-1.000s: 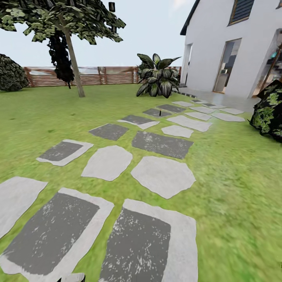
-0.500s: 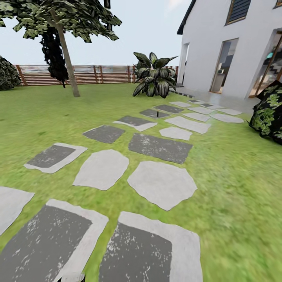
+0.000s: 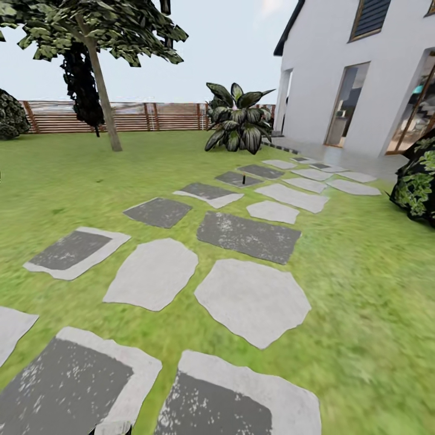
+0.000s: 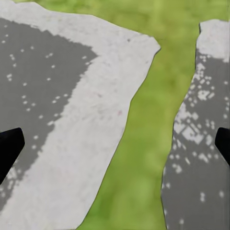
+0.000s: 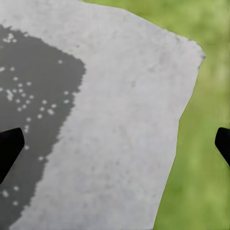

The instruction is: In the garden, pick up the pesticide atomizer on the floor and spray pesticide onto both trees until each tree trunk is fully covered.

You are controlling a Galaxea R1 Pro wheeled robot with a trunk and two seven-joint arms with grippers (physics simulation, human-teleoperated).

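Observation:
Far ahead, a tiny dark upright object, the pesticide atomizer, stands on a grey slab of the stepping path across the floor. A tree with blocky dark-green leaves and a leaning bare trunk rises at the far left, near the fence. In the left wrist view, my left gripper is open, its black fingertips wide apart over a slab and a strip of grass. My right gripper is open too, with nothing between its fingers, above a whitish slab edge.
Grey and whitish stepping slabs run from the near ground toward a white house at the right. A broad-leaf plant stands at the path's end. A dark bush is at the right. A brown slat fence closes the back.
The whole head view has shifted: the near slabs have slid down and toward me, so the camera has moved forward along the path. The atomizer stays on its slab.

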